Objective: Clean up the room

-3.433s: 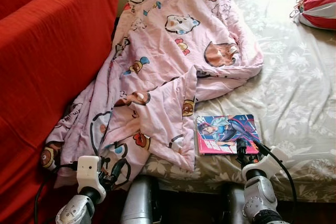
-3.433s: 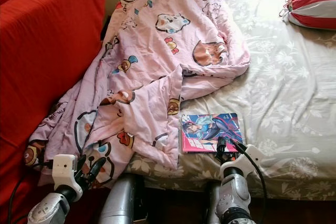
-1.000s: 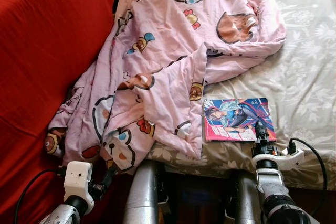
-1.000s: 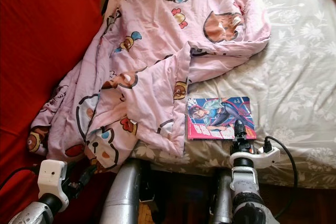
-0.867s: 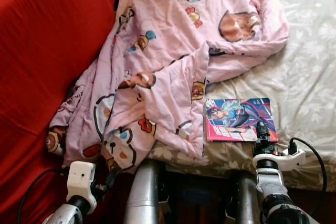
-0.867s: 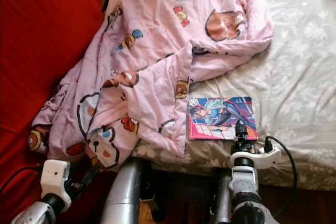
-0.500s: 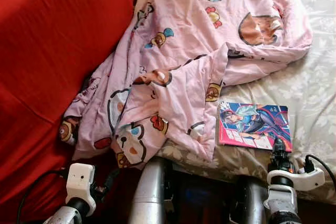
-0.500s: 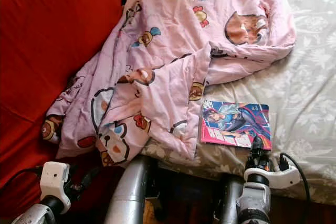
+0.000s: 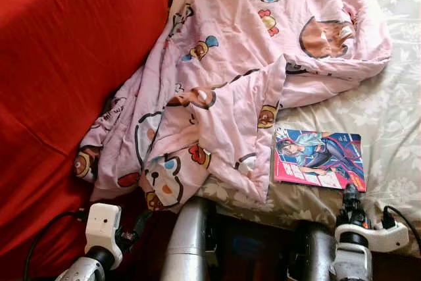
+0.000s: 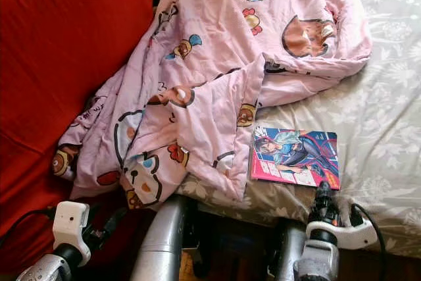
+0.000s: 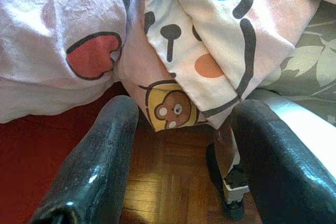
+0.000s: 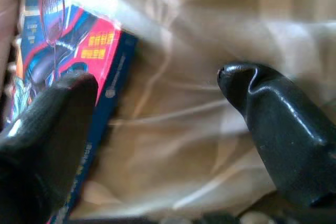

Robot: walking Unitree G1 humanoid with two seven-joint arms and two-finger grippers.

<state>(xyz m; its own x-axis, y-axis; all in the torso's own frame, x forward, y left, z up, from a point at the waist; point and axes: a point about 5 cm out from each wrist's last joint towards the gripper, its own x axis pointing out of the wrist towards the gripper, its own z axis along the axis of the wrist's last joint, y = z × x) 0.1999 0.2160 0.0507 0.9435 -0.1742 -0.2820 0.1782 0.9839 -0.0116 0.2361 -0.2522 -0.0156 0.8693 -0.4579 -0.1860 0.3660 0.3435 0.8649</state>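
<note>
A pink cartoon-print blanket [image 9: 230,64] lies crumpled across the left side of the bed and hangs off its near corner. A colourful comic book [image 9: 319,159] rests flat on the floral sheet [image 9: 395,116] by the bed's near edge, just right of the blanket's folded flap. My right gripper [image 9: 350,195] points at the book's near right corner; in the right wrist view the gripper [image 12: 157,82] is open, with the book [image 12: 63,56] beside one finger and bare sheet between them. My left gripper [image 11: 184,114] is open, low by the hanging blanket hem [image 11: 210,61], holding nothing.
A big red sofa [image 9: 66,64] rises along the left, pressed against the blanket. My silver legs [image 9: 187,241] stand against the bed's near edge. Wooden floor [image 11: 168,192] shows under the hanging blanket.
The camera has swung left, so the whole scene sits further right. My right gripper has drawn back a little from the book's near edge. The left gripper stays low by the hem.
</note>
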